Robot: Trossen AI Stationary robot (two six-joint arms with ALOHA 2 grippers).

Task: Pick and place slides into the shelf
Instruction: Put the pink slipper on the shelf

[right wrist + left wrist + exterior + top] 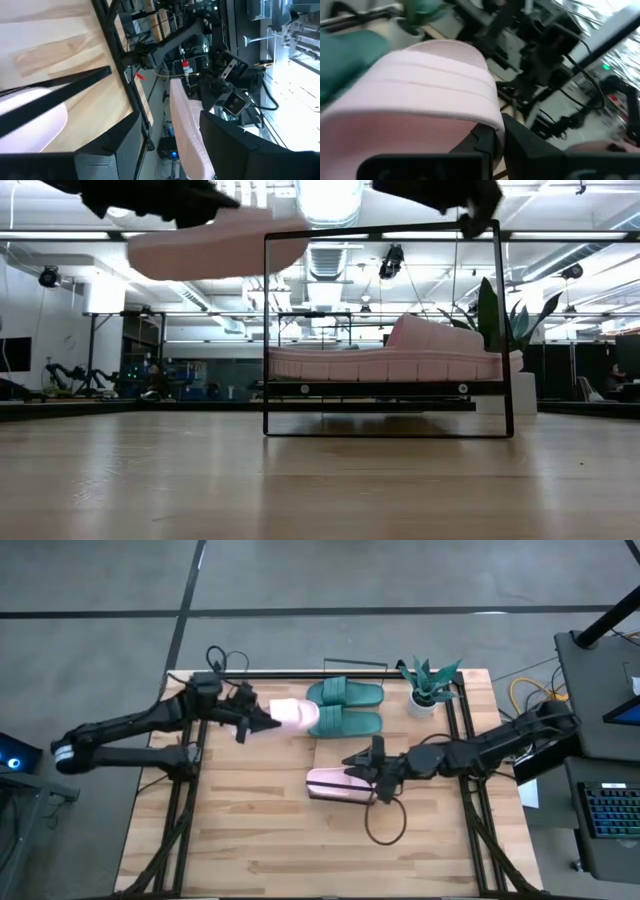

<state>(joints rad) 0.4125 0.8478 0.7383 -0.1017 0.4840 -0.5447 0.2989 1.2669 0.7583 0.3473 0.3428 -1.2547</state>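
Your left gripper (262, 721) was clamped shut on a pale pink slide (296, 714), held in the air just beside the two teal slides (346, 707) lying on the shelf (352, 668) beyond its fingertips. Your right gripper (372, 776) stood with its jaws apart over the other pink slide (335, 784), resting on the shelf well below its fingers. The carried slide could have bumped the teal pair askew had you pushed it in low, but the right fingers were well clear of the resting slide.
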